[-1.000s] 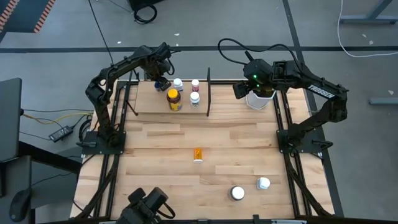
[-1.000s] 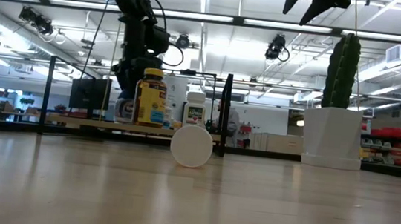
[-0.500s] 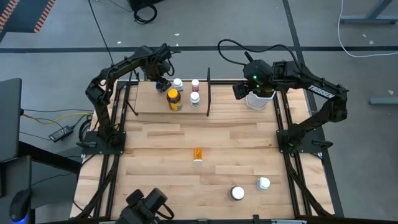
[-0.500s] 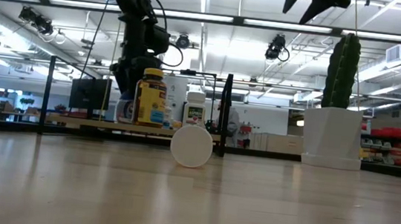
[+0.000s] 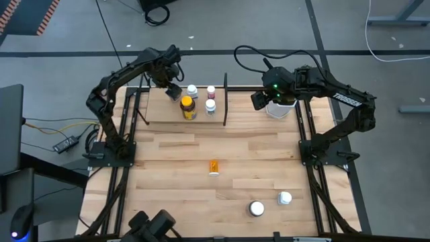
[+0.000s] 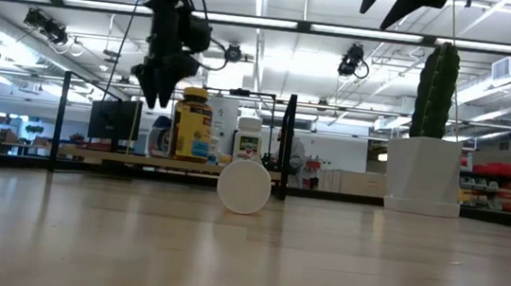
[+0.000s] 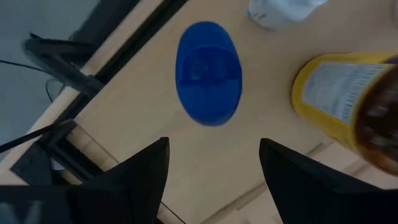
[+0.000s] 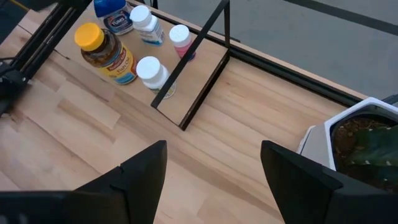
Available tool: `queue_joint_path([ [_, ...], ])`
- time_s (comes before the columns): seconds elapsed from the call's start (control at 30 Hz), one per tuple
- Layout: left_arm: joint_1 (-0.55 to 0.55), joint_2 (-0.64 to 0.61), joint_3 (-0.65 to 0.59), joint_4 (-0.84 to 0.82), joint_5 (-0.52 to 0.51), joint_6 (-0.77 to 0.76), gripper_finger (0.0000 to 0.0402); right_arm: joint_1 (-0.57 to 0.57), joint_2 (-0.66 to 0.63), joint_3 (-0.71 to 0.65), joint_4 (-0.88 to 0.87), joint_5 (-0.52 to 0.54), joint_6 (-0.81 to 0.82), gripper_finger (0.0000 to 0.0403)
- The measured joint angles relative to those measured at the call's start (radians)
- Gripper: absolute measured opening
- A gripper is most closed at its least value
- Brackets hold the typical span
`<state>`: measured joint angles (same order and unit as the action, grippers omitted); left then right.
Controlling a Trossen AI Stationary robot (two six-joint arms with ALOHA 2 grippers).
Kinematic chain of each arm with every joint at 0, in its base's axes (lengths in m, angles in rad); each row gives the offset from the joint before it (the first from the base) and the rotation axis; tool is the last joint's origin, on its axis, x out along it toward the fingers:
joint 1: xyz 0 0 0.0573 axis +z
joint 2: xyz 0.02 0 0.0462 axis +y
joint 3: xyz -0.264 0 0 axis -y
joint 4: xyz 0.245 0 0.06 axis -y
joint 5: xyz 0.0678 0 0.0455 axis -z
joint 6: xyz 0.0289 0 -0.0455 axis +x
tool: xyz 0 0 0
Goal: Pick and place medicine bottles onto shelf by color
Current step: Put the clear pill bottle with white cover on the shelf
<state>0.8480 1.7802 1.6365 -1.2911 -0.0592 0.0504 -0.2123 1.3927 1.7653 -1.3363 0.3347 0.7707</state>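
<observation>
My left gripper (image 7: 212, 149) (image 5: 173, 87) (image 6: 158, 95) hangs open just above the blue bottle (image 7: 208, 71), which stands upright on the shelf (image 5: 161, 111) near its far left corner. Beside it on the shelf stand the amber yellow-lidded bottle (image 5: 188, 107) (image 7: 348, 93) and three white-capped bottles (image 5: 192, 89) (image 5: 211, 91) (image 5: 210, 105). A small orange bottle (image 5: 213, 166) lies on its side mid-table. Two white-capped bottles (image 5: 256, 208) (image 5: 285, 198) sit near the table's near right. My right gripper (image 8: 213, 149) (image 5: 257, 101) waits open, high over the far right.
A white pot with a green cactus (image 5: 281, 107) (image 6: 424, 170) stands at the table's far right corner, under my right arm. Black upright rods (image 5: 225, 99) frame the shelf. Bare planks lie between the shelf and the orange bottle.
My left gripper has risen straight up from around the blue bottle and now hangs above it. The blue bottle has stayed standing on the shelf. My right arm has kept still.
</observation>
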Motion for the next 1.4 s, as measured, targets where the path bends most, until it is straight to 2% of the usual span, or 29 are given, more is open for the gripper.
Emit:
queue_joint_path([
  [0.23,-0.051,-0.115,0.001,-0.008,0.0,-0.095,0.0257,0.0,0.0,0.0,0.0,0.0,-0.039,0.0266],
  [0.37,-0.131,-0.178,0.001,0.004,0.007,-0.17,0.0256,0.0,0.0,0.0,0.0,-0.006,-0.077,0.0266],
  [0.5,-0.266,-0.219,0.001,0.036,0.023,-0.245,0.0255,0.0,0.0,0.0,0.0,-0.082,-0.14,0.0266],
  [0.7,-0.496,-0.227,0.001,0.124,0.058,-0.356,0.0254,0.043,0.0,0.0,0.0,-0.278,-0.304,0.0266],
  [0.87,-0.683,-0.227,0.001,0.346,0.083,-0.449,0.025,0.119,0.0,0.0,-0.018,-0.289,-0.348,0.0266],
  [0.97,-0.777,-0.226,0.001,0.484,0.064,-0.519,0.025,0.153,0.0,0.0,-0.041,-0.287,-0.347,0.0266],
  [1.07,-0.857,-0.216,0.001,0.574,0.002,-0.552,0.0249,0.208,0.0,0.0,-0.046,-0.302,-0.35,0.0266],
  [1.23,-0.942,-0.182,-0.001,0.536,-0.071,-0.567,0.0247,0.314,0.0,0.0,-0.05,-0.294,-0.234,0.0266],
  [1.4,-0.983,-0.118,-0.001,0.472,-0.077,-0.493,0.0245,0.409,0.0,0.0,-0.054,-0.18,-0.037,0.0266],
])
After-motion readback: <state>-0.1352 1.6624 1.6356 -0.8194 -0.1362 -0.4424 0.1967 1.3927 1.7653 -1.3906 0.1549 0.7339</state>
